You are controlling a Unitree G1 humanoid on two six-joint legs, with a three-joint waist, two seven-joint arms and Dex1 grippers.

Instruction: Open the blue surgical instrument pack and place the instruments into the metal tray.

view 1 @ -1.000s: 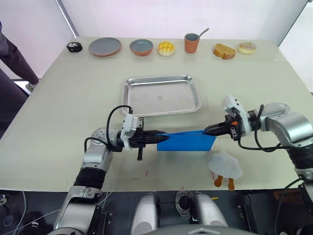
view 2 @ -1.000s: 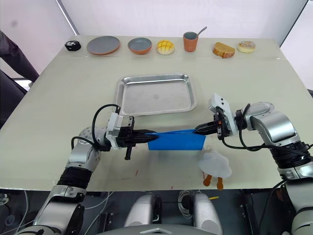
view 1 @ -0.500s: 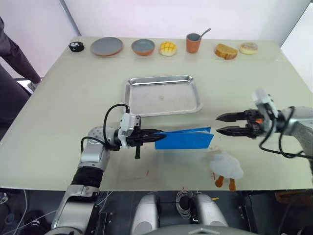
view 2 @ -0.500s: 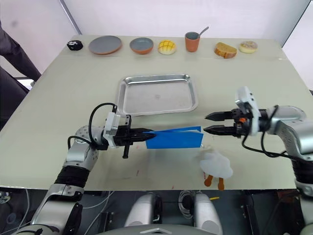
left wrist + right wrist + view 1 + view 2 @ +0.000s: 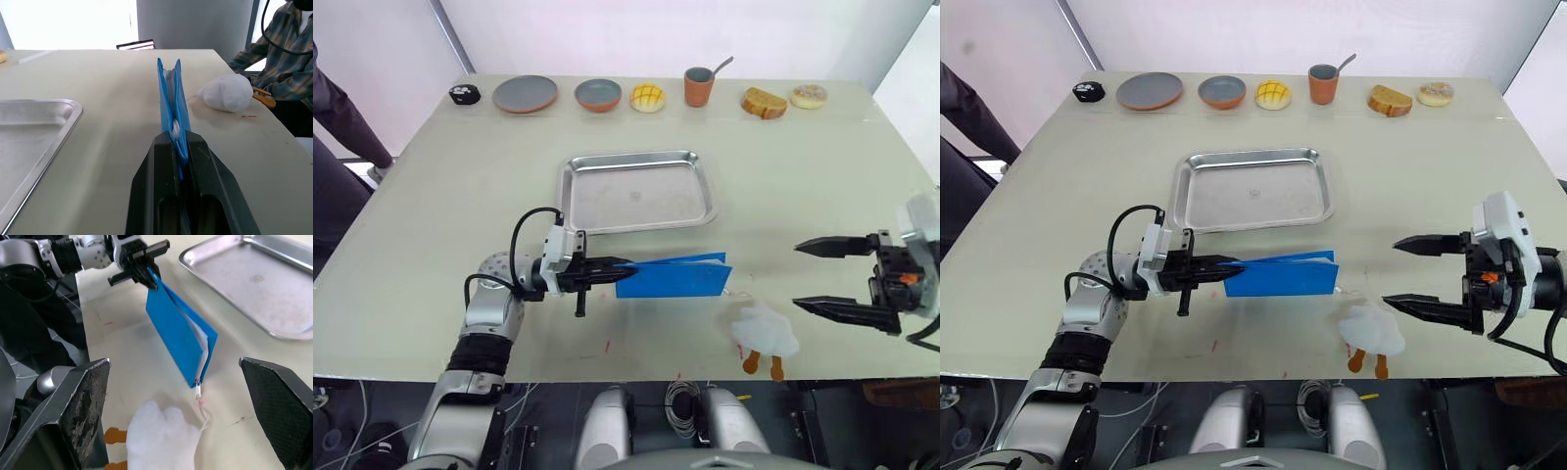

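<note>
The blue surgical instrument pack (image 5: 672,278) stands on its long edge on the table, in front of the metal tray (image 5: 636,196). My left gripper (image 5: 622,265) is shut on the pack's left end; in the left wrist view the black fingers (image 5: 151,166) pinch the blue sheets (image 5: 171,93), which gape slightly at the far end. My right gripper (image 5: 797,276) hangs wide open to the right of the pack, apart from it, with nothing between its fingers (image 5: 83,401). The instruments are hidden inside the pack.
A white fluffy toy with orange feet (image 5: 764,333) lies just right of the pack near the front edge. Plates (image 5: 524,93), a bowl (image 5: 598,94), a bun (image 5: 646,97), a cup (image 5: 698,86) and pastries (image 5: 764,101) line the back edge. A person (image 5: 337,117) stands at the left.
My right gripper let go of the pack's right end, opened wide and drew back to the right. The left gripper kept its hold, and the pack shifted slightly left.
</note>
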